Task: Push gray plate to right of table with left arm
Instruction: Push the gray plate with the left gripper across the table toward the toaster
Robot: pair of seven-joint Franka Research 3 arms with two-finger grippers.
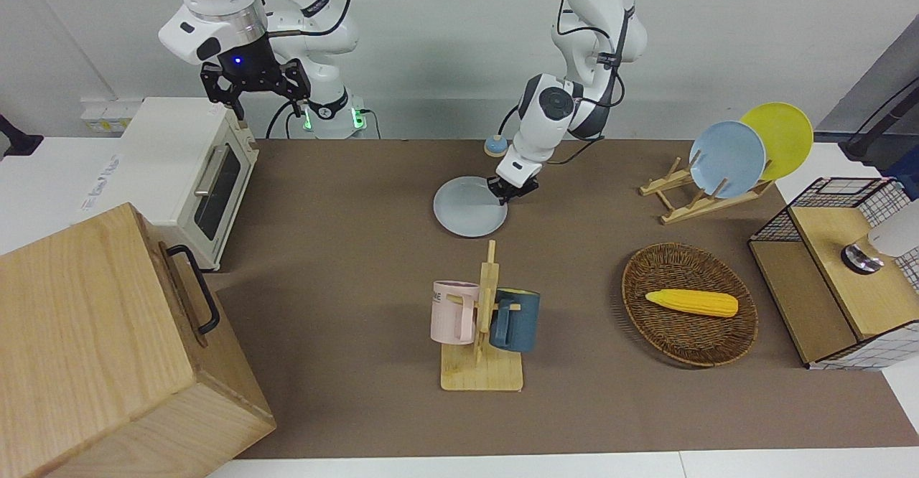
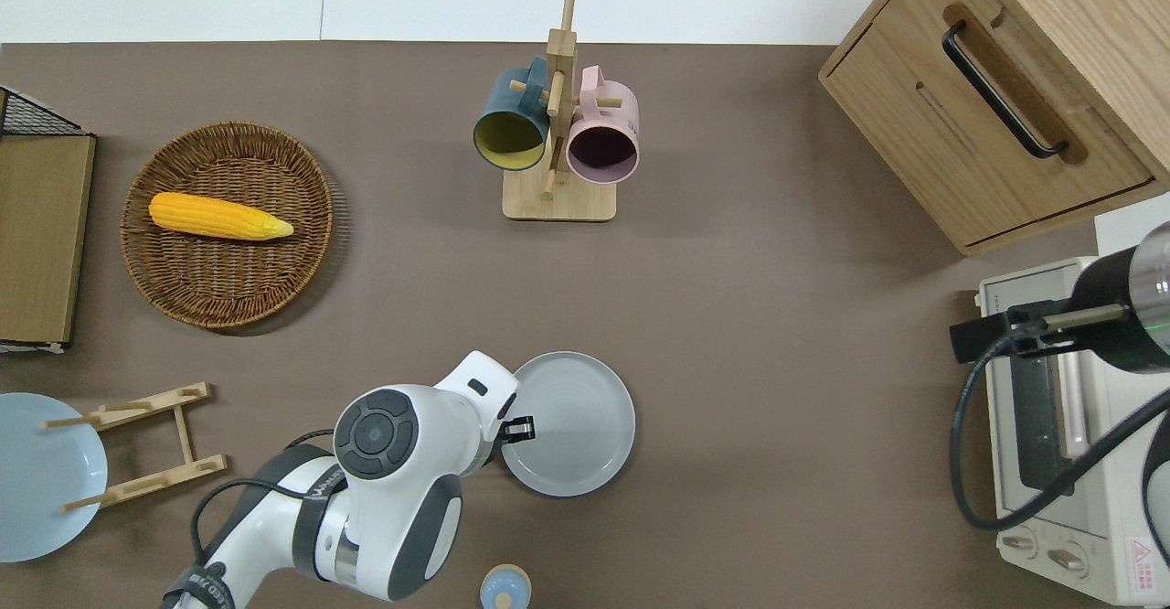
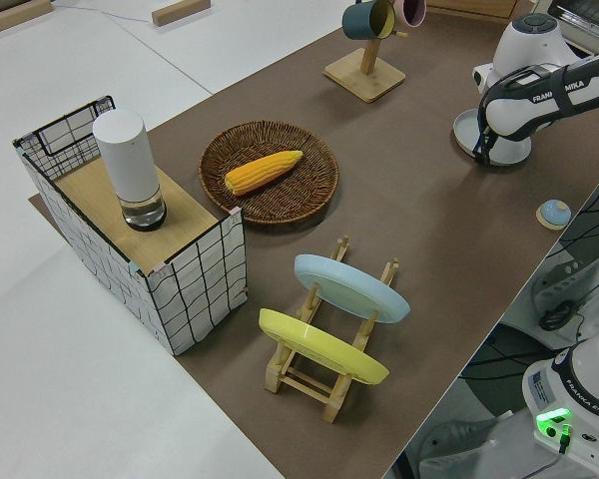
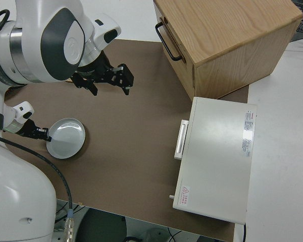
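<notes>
Seen from the front camera, a wooden cabinet (image 1: 108,349) and a white toaster oven (image 1: 190,169) sit at the right arm's end of the brown desk (image 1: 344,248), where the right gripper (image 1: 253,94) is parked with its fingers spread open. Near the middle of the desk, the gray plate (image 1: 468,207) lies flat, nearer to the robots than the mug rack (image 1: 482,327), which carries a pink mug (image 1: 452,311) and a dark blue mug (image 1: 515,319). The left gripper (image 1: 511,189) is down at desk level, touching the plate's rim on the edge toward the left arm's end; its fingers are together. A small blue bell (image 1: 495,146) stands nearer to the robots than the plate. Toward the left arm's end, a wicker basket (image 1: 689,338) holds a corn cob (image 1: 692,302), and a wooden plate rack (image 1: 700,198) carries a sky-blue plate (image 1: 727,158) and a yellow plate (image 1: 779,139).
</notes>
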